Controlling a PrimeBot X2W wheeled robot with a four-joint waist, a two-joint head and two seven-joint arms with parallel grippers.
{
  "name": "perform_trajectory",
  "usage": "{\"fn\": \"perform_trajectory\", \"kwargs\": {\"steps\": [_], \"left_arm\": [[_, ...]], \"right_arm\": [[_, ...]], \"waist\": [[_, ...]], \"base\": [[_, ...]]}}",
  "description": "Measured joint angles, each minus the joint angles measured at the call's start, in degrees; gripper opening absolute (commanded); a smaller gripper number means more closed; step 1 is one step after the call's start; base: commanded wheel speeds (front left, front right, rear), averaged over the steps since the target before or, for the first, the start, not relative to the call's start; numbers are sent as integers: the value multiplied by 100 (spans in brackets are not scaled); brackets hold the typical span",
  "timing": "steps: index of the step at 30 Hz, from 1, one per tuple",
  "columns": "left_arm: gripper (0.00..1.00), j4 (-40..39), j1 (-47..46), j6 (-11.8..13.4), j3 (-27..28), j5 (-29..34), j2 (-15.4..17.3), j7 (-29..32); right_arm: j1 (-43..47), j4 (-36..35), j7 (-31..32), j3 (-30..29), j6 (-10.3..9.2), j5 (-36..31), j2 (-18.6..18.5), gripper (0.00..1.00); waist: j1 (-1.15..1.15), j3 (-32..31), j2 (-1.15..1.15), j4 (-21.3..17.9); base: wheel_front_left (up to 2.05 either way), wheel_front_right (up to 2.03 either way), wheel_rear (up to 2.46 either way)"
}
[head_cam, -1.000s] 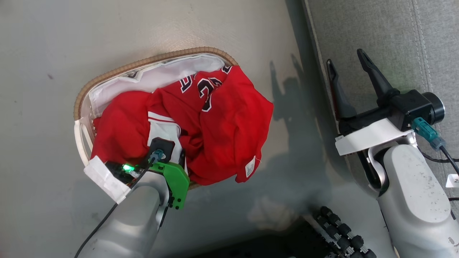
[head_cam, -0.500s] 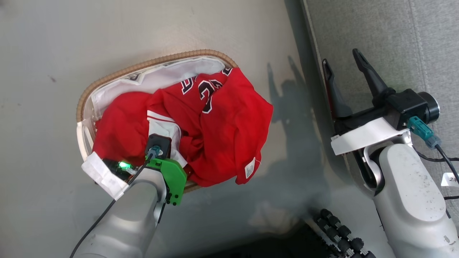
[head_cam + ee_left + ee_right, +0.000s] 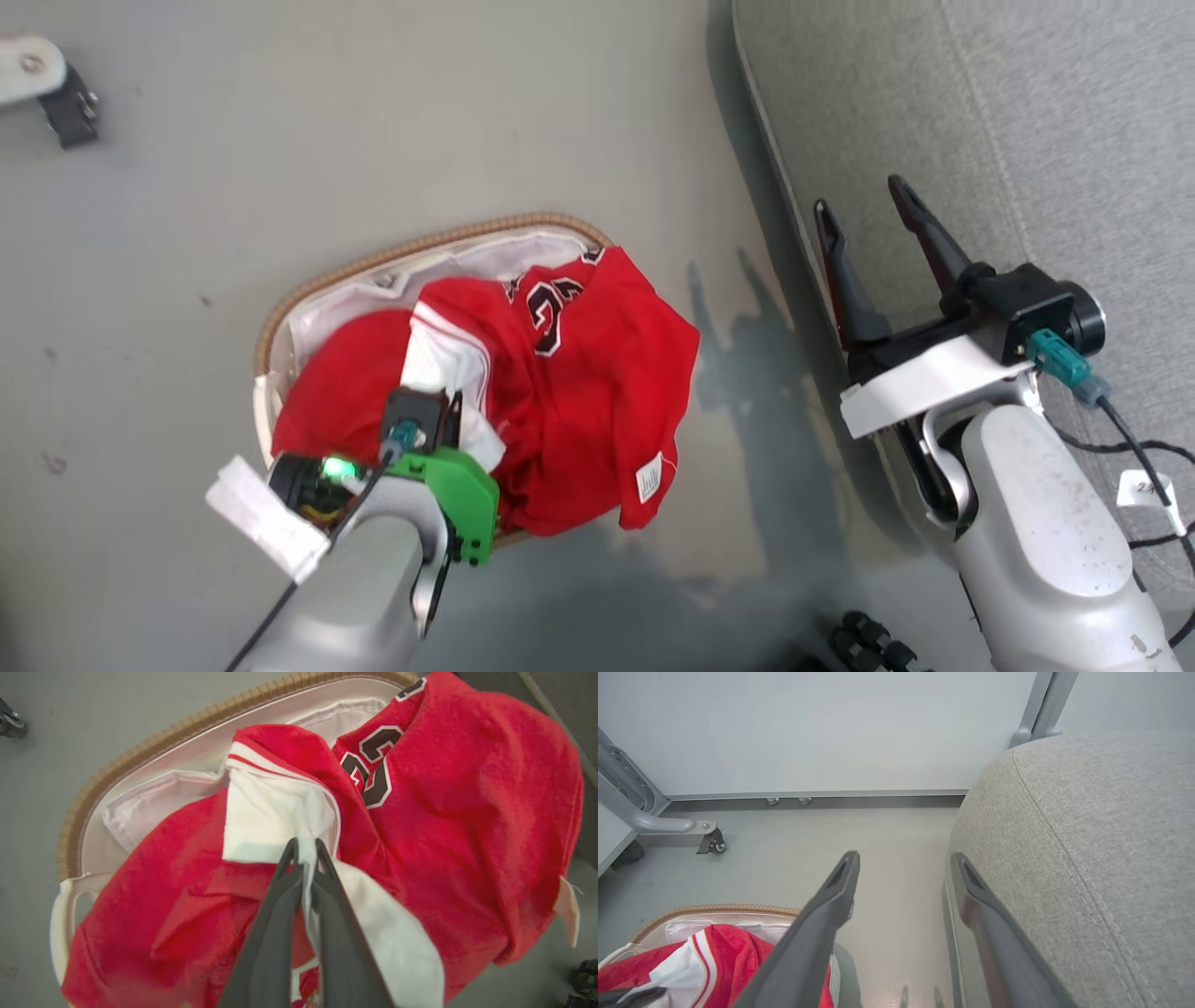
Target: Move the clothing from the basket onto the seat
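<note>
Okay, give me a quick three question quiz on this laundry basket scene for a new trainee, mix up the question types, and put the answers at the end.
1. True or false: the left gripper is shut on the white inner side of the red basketball jersey.
2. Multiple choice: the right gripper is A) shut on the jersey, B) open and holding nothing, C) shut on the basket rim.
3. Short answer: is any of the jersey on the light grey upholstered seat yet, or is it all at the white plastic laundry basket with the brown woven rim?

Key: 1 true. 2 B. 3 None on the seat; it lies in the basket, partly draped over its rim.
</note>
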Motion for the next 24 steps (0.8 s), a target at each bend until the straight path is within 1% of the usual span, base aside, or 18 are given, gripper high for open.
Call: {"fn": "perform_trajectory", "kwargs": {"steps": [4, 10, 15, 20, 24], "left_arm": [[0, -465, 382, 26, 342, 274, 54, -7], [0, -1148, 862, -80, 845, 773, 33, -7], [0, -1734, 1174, -219, 1276, 1199, -2, -8], [0, -2394, 1413, -422, 1690, 1586, -68, -7], [0, -2861, 1552, -568, 1954, 1758, -114, -7]], "right_arm": [[133, 101, 0, 11, 0, 35, 5, 100], [372, 200, 0, -3, 1, 35, 11, 100], [543, 286, 0, -38, 1, 44, 8, 100], [735, 348, 0, -54, 1, 71, 8, 100], [871, 399, 0, -51, 1, 89, 13, 100]], "waist": [[0, -383, 0, 67], [0, -934, 0, 216], [0, -1358, 0, 362], [0, -1756, 0, 508], [0, -2035, 0, 588]], "base": [[0, 0, 0], [0, 0, 0], [0, 0, 0], [0, 0, 0], [0, 0, 0]]}}
